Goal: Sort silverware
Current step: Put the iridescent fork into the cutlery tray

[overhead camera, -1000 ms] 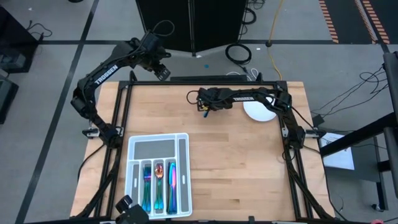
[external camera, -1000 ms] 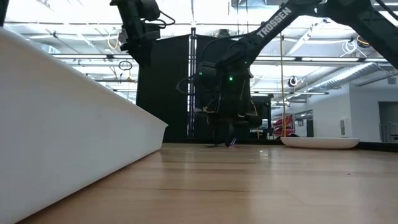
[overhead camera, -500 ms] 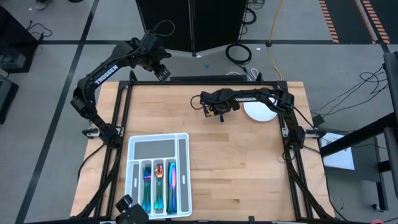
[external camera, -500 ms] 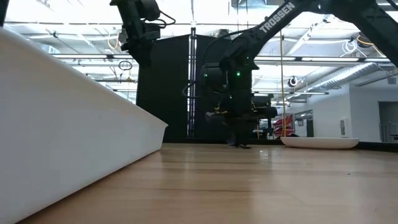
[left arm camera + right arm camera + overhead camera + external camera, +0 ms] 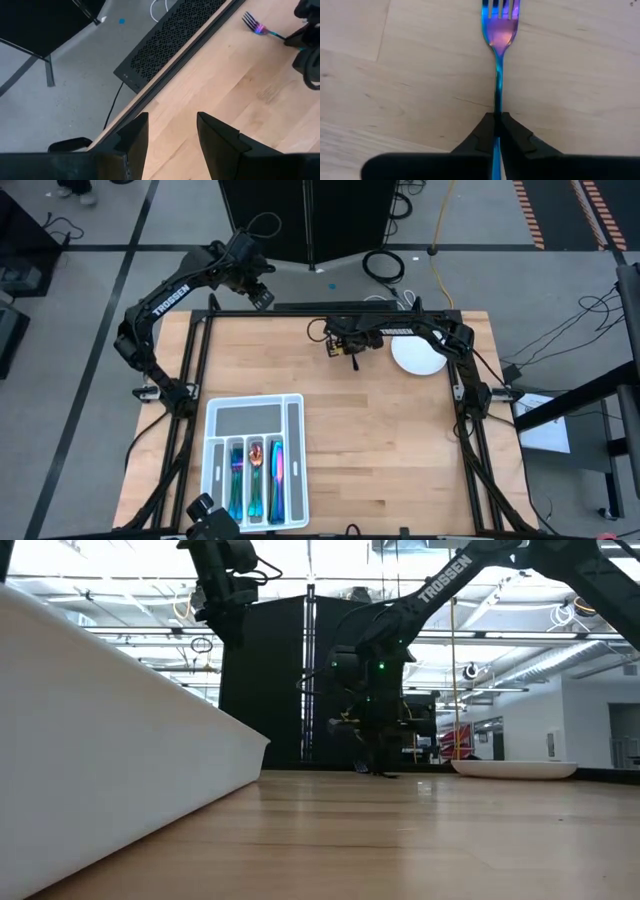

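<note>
Fork [image 5: 499, 37]: its handle ran straight back between your right gripper's [image 5: 497, 131] jaws, tines ahead.
Right jaws: clamped on handle.
Left gripper [image 5: 172, 131]: jaws apart, farther off.

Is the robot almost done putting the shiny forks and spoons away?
Nearly, it seems. Several rainbow pieces already lie in the narrow slots of the white tray. In hand: the right pincer is shut on a fork at the far side of the table, beside the white plate. Left to do: carry that fork to the tray. No other loose silverware shows. The left pincer waits open at the far left edge.
</note>
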Motion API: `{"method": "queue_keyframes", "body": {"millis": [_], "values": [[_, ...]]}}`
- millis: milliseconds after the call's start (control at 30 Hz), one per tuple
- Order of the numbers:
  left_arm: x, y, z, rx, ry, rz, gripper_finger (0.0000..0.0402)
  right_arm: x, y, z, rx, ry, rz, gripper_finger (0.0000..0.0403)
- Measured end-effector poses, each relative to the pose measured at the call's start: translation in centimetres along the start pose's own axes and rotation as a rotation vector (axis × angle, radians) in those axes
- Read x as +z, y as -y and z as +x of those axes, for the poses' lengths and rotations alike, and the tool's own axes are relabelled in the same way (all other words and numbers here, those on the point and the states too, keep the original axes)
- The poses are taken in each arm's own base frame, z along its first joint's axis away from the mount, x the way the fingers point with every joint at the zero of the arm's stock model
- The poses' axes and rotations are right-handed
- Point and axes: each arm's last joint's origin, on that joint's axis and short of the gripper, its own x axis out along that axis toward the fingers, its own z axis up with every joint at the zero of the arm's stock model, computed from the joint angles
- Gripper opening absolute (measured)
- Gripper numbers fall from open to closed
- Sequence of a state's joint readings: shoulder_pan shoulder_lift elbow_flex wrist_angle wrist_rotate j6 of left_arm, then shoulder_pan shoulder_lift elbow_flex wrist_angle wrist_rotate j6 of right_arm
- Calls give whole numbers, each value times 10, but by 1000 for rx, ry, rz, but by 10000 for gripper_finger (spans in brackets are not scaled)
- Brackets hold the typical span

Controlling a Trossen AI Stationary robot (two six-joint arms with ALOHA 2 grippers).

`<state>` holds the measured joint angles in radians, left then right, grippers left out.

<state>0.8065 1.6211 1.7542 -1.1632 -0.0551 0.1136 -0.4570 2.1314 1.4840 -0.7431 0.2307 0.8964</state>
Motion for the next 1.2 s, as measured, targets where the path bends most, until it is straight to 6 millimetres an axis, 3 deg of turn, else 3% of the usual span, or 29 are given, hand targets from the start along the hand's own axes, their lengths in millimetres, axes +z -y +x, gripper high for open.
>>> {"method": "queue_keyframes", "body": {"millis": [267,400,633,900,1067,1200], "values": [[0,0,0,0,0,-3,169,-4,-2,-5,13,-15,-32,2],[0,2,0,-82,2,-20,169,-9,-1,-21,30,-34,-53,1],[-7,6,16,-189,-17,-114,169,-3,7,-72,107,50,-74,1],[-40,18,62,-455,-78,-283,169,1,32,-142,191,180,-69,0],[-44,50,87,-778,-3,-445,169,0,45,-189,320,301,-36,0],[-34,89,90,-935,92,-525,169,-3,49,-219,446,392,-16,0]]}}
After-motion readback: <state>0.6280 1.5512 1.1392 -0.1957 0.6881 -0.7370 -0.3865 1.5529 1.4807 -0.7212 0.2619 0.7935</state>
